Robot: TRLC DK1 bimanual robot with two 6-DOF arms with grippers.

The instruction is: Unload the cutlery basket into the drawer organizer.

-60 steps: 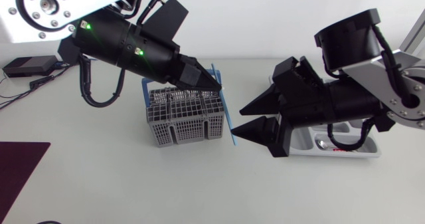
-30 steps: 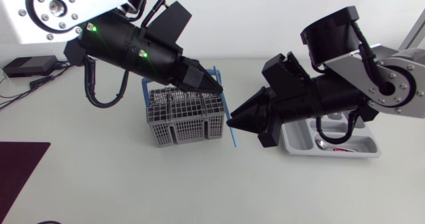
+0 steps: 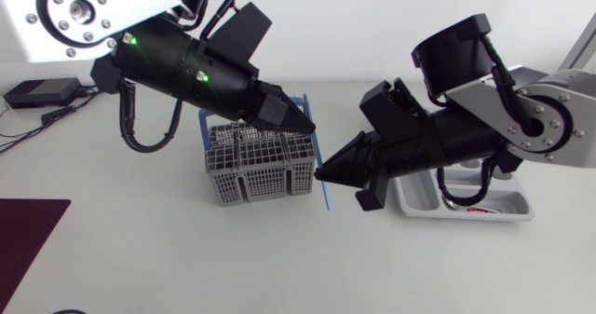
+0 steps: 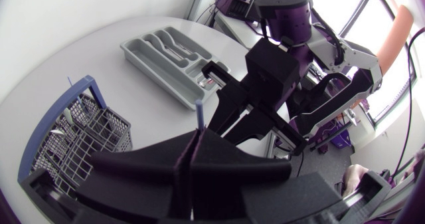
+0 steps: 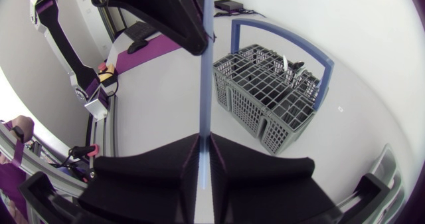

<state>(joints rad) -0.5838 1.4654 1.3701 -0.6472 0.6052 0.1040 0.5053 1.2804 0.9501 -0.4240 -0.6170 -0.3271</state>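
Jaws of L gripper point(image 4: 192, 136) and R gripper point(image 5: 204, 139) are both pinching one blue utensil point(image 5: 206, 58) at basket's point(image 3: 256, 179) 3 o'clock; organizer point(image 3: 466, 217), farther at 3, is holding few pcs, so unloading is prob. partway.

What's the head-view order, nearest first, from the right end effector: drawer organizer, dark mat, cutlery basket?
1. cutlery basket, beside the right end effector.
2. drawer organizer, under the right arm.
3. dark mat, table's left edge.
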